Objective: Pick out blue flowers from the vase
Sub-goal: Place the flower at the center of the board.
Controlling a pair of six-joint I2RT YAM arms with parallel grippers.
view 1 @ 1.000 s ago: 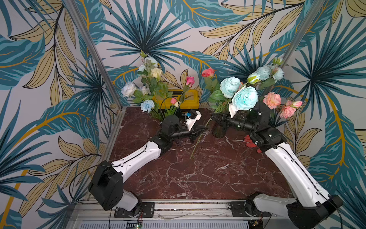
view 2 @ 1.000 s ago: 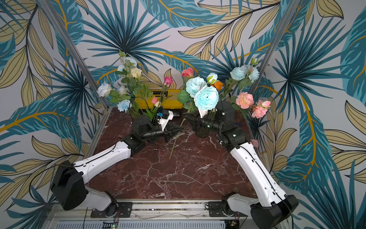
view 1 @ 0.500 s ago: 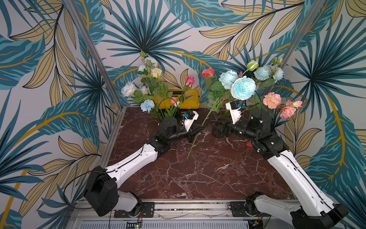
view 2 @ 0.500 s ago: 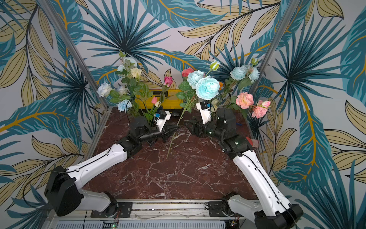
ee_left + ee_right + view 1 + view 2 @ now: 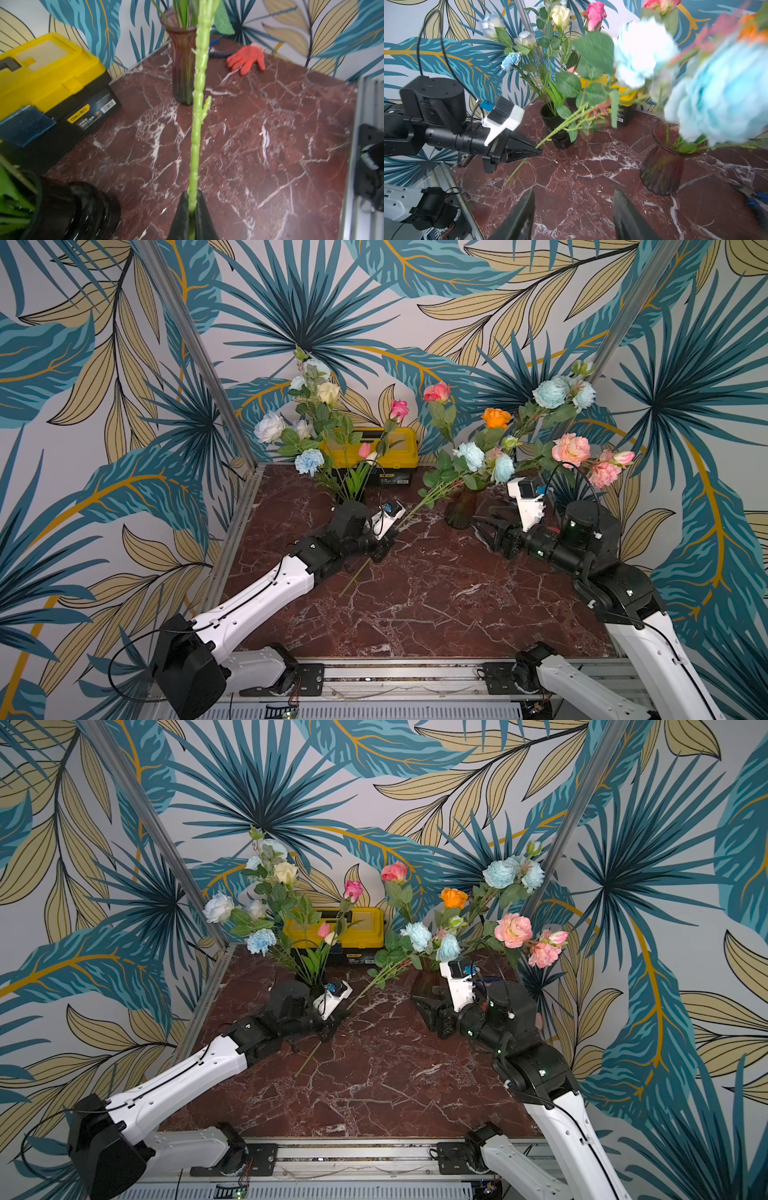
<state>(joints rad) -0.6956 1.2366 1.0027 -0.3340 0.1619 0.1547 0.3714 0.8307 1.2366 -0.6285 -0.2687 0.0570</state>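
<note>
In the left wrist view the left fingers (image 5: pixel 180 216) were seen clamped tight on the knobbly green stem of the blue flower spray (image 5: pixel 197 116), none of its blooms being in frame. A red glove (image 5: pixel 246 59) lying on the counter (image 5: pixel 270 145) beyond the dark-red glass vase (image 5: pixel 184 68) was plainly shown there, as was a yellow toolbox (image 5: pixel 47 70).

The blooms were supplied by the right wrist view, where the blue flower spray (image 5: pixel 726 93) was seen large, blurred and pale aqua, close above the vase (image 5: pixel 662 166). The right fingers (image 5: pixel 522 216) were seen there spread wide, with only bare counter between them. A blue-handled tool (image 5: pixel 756 199) was caught at the frame edge.

The spray's whole run was laid out in both top views. Its lower end was held out over the counter, outside the vase, and the stem slanted up through the left fingers (image 5: pixel 384 545) to two blooms (image 5: pixel 471 454) just in front of the vase. Other blue flowers (image 5: pixel 550 391) were shown rising high from the vase.

The left arm (image 5: pixel 266 593) was stretched forward, low across the counter. The right arm (image 5: pixel 590 539) was bent at the elbow, its fingers pointed toward the vase, near it but apart.
</note>
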